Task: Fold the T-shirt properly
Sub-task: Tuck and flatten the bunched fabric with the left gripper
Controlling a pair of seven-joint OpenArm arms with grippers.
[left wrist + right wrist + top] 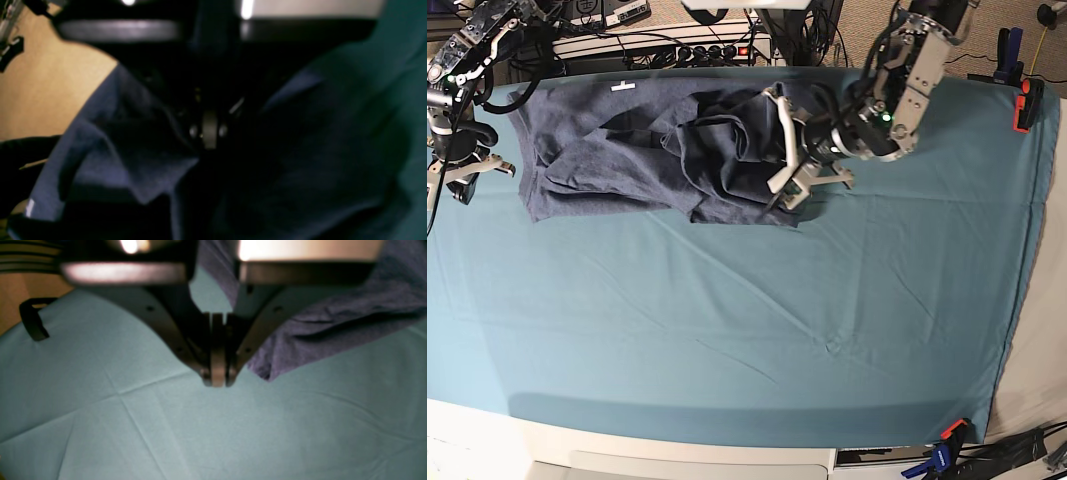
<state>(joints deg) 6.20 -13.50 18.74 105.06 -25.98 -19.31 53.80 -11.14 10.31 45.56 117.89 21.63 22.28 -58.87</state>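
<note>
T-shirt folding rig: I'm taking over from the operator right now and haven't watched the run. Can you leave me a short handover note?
Left gripper: over the right end of the crumpled slate-blue cotton T-shirt; the wrist view is too dark to tell whether it holds fabric.
Right gripper: fingers closed, empty, above the bare teal table cloth just off the shirt's other end.
T-shirt: bunched along the far side of the cloth, wrinkled, right part heaped over itself.
Done: no neat fold visible.
Left: spread it flat, then fold.

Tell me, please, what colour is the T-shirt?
Heathered slate-blue T-shirt, shown best in the base view.
</note>
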